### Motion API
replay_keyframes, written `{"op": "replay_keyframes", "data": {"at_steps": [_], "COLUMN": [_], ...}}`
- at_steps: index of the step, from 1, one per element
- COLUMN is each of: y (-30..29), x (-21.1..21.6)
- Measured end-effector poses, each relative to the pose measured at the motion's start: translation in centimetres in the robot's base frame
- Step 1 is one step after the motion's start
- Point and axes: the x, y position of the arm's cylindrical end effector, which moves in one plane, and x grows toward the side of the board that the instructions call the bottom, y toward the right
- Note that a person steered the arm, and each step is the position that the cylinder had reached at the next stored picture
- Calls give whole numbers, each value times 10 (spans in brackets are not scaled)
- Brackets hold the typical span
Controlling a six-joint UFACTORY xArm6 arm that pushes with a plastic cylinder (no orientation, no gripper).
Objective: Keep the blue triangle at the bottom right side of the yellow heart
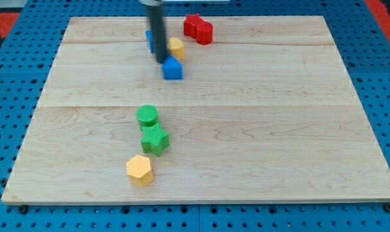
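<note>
The blue triangle (173, 68) lies near the board's top centre, just below the yellow heart (176, 48), slightly to its left, and touching or nearly touching it. My tip (161, 60) sits at the blue triangle's upper left, close against it and left of the yellow heart. The dark rod rises from there to the view's top edge. Another blue block (149, 40) shows partly behind the rod, left of the heart.
A red block (198, 28) lies at the board's top, right of the heart. A green cylinder (147, 116), a green star-shaped block (155, 139) and a yellow hexagon (140, 169) form a line in the lower middle of the wooden board (298, 129).
</note>
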Motion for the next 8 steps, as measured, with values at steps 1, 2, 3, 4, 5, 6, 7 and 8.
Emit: {"op": "replay_keyframes", "data": {"at_steps": [1,2,3,4,5,6,7,8], "y": [45,-36,-32,78,114,111,24,26], "x": [28,29,74,69,39,92,104,60]}}
